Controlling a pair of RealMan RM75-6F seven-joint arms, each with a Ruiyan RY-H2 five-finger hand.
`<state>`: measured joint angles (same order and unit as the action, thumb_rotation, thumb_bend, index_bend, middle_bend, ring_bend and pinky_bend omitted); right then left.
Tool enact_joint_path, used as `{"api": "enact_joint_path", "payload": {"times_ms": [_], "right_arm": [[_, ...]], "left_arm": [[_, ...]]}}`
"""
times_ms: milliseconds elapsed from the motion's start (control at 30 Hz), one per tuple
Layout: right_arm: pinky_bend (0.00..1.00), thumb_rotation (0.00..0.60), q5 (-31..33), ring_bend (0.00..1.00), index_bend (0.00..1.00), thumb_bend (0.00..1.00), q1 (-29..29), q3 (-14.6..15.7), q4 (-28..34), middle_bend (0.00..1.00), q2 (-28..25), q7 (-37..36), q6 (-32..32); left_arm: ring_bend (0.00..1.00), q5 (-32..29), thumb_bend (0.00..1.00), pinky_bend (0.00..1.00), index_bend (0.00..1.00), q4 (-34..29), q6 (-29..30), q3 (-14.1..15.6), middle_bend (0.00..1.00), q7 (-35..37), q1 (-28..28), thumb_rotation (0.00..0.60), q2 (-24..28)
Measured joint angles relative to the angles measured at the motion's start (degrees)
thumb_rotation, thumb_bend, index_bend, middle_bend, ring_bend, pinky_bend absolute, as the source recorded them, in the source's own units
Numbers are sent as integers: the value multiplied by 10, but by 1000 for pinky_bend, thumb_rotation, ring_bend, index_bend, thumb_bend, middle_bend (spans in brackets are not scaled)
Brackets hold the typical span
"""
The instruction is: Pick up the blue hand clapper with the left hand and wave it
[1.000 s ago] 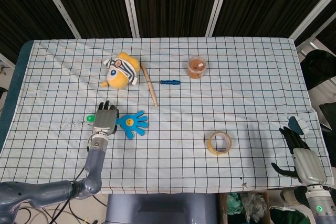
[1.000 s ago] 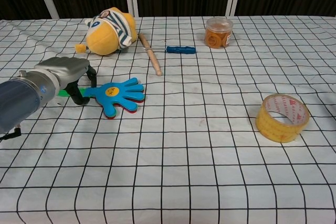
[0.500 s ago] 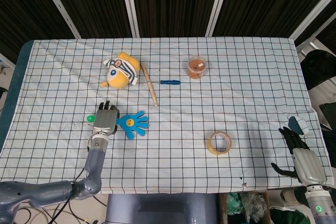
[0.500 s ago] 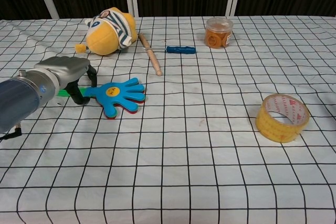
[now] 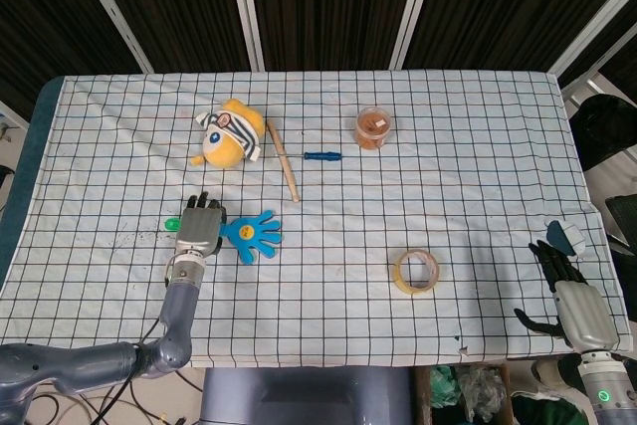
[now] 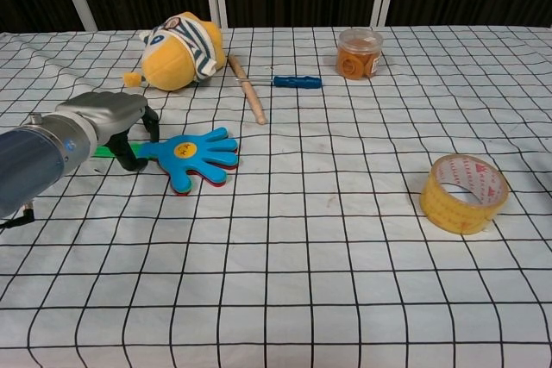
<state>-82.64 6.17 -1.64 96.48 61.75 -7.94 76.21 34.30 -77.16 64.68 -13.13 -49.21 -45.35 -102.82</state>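
The blue hand clapper lies flat on the checked tablecloth, the middle of its handle hidden under the left hand; the fingers curl down around that part, but whether they actually clamp the handle cannot be told. Relative to the clapper, the plush toy, wooden stick and blue screwdriver lie beyond it, the tape roll well to its right. The right hand hovers over the table's near right corner, fingers spread and holding nothing.

Silver robot hand — black fingers
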Motion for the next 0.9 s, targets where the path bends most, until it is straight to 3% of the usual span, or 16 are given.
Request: {"api": "enact_joint_path", "payload": {"times_ms": [300, 567, 900], "right_arm": [[154, 600, 0, 0, 0, 190, 0, 0, 1, 0, 0, 0, 0], [155, 600, 0, 0, 0, 191, 0, 0, 1, 0, 0, 1, -1], [154, 600, 3, 0, 0, 193, 0, -1, 3, 0, -1, 1, -1]], "left_arm": [[348, 38, 487, 490, 523, 1, 6, 0, 490, 42, 6, 600, -4], [507, 91, 528, 628, 532, 10, 13, -4, 614, 104, 16, 600, -9], [628, 174, 580, 772, 594, -23, 30, -14, 737, 204, 31, 600, 1]]}}
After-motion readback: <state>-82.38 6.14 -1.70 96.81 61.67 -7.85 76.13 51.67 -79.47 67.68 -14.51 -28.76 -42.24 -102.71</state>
